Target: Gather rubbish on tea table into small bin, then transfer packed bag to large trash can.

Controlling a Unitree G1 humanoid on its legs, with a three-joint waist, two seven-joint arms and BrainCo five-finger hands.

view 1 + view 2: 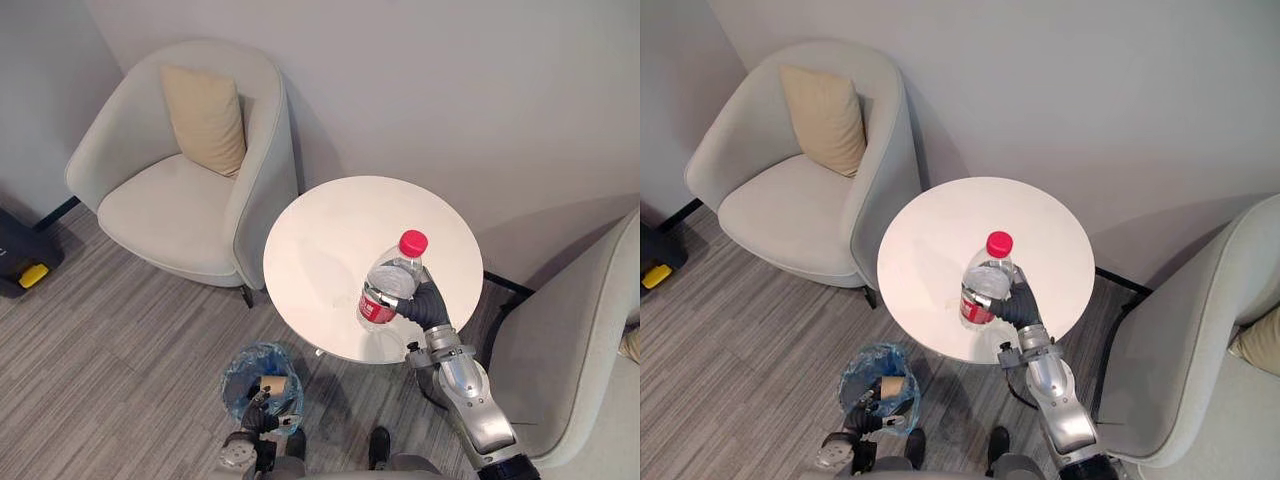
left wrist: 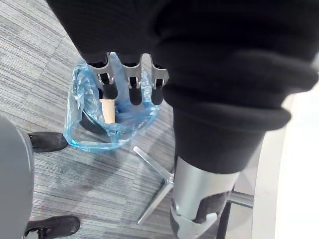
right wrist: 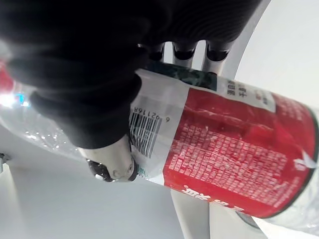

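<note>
A clear plastic bottle with a red cap and red label hangs tilted over the near right part of the round white tea table. My right hand is shut on it, fingers and thumb wrapped round the label. On the floor in front of the table stands the small bin, lined with a blue bag; a tan roll lies inside. Just above the bin's near side my left hand hovers, its fingers relaxed and holding nothing.
A pale armchair with a beige cushion stands at the back left, close to the table. A second armchair is at the right. A dark trash can with a yellow part sits at the left edge. The table's metal foot spreads beside the bin.
</note>
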